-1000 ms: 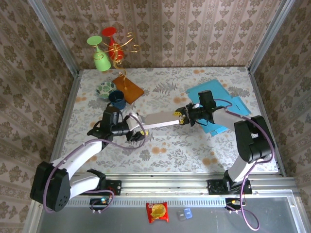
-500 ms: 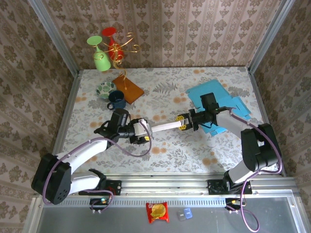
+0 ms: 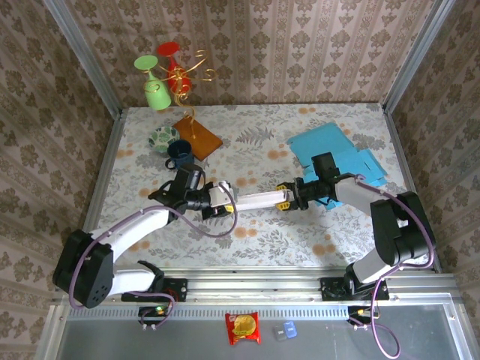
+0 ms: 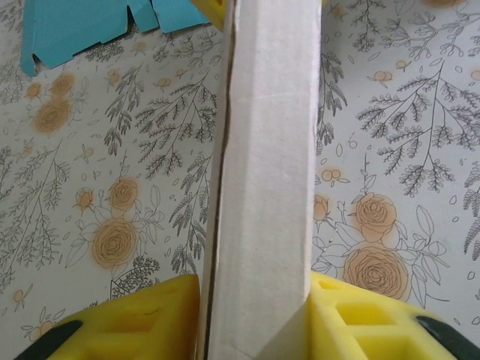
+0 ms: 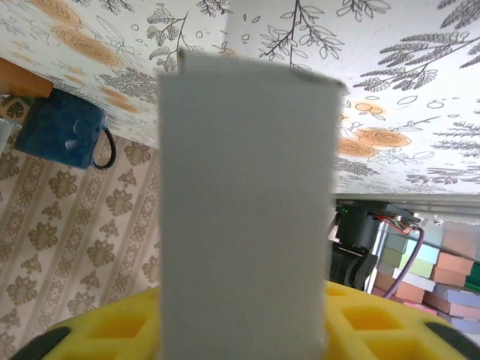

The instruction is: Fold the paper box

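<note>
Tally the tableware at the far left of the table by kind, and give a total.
Stemmed glasses: 2 (green glass, red glass)
Mug: 1
Bowl: 1
Total: 4

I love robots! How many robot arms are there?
2. The left arm comes from the bottom left, the right arm from the bottom right; both reach the paper box in the middle. No more seem hidden.
</note>
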Robot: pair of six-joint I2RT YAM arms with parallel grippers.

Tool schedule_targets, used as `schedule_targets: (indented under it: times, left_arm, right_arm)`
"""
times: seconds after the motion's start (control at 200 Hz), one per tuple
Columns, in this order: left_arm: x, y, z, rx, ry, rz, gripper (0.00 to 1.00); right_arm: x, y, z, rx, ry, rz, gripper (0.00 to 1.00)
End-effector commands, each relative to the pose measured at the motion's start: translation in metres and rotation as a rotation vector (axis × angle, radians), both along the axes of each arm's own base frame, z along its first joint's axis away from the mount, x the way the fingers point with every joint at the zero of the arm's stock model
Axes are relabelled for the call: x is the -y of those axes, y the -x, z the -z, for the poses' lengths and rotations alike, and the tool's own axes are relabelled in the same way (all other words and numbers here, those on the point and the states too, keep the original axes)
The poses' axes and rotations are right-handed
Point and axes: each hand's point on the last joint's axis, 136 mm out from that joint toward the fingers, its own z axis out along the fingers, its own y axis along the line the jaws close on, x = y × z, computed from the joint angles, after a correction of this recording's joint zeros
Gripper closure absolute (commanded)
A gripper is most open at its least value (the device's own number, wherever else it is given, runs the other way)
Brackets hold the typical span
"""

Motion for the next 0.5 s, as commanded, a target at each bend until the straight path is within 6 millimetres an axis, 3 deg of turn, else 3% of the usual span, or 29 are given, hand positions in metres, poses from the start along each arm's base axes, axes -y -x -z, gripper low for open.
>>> schedule_targets:
  times: [0.0, 0.235, 0.39, 0.495]
  left_arm:
    - [0.003, 0.008, -0.007, -0.044, -0.006, 0.043, 0.62]
    - [-0.002, 0.011, -0.004, -0.156, -0.089, 0.027, 0.69]
    - [-0.006, 0.009, -0.005, -0.18, -0.128, -0.002, 0.69]
    - [-0.008, 0.01, -0.003, -0.208, -0.155, -0.005, 0.69]
  right_arm:
    - [0.005, 0.0, 0.003, -0.028, -0.019, 0.013, 0.49]
    - [0.027, -0.015, -0.016, 0.102, 0.065, -0.019, 0.36]
    - [0.049, -0.013, -0.032, 0.196, 0.203, -0.085, 0.34]
    - [0.076, -0.016, -0.043, 0.362, 0.407, -0.172, 0.38]
